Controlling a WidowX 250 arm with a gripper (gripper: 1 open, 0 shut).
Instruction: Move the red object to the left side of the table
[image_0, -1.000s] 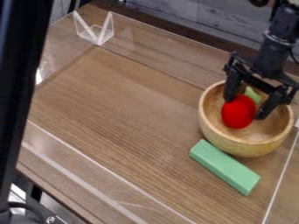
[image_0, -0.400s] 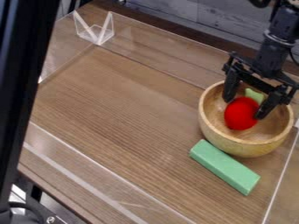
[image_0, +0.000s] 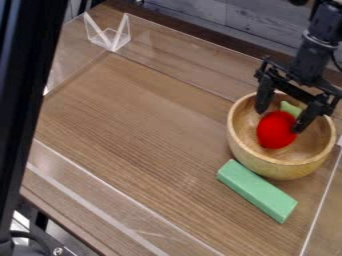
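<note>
The red object (image_0: 277, 130), a small toy fruit, lies inside the wooden bowl (image_0: 254, 152) at the right side of the table (image_0: 134, 130). My black gripper (image_0: 293, 105) hangs just over the bowl, pointing steeply down. Its fingers (image_0: 266, 100) are spread open, one on each side of the red object's upper part. Nothing is clamped between them, and whether they touch the fruit I cannot tell.
A flat green rectangular block (image_0: 257, 189) lies on the table just in front of the bowl. Low clear acrylic walls (image_0: 107, 35) edge the tabletop. A dark upright post (image_0: 20, 90) crosses the left of the view. Bare wood stretches left of the bowl.
</note>
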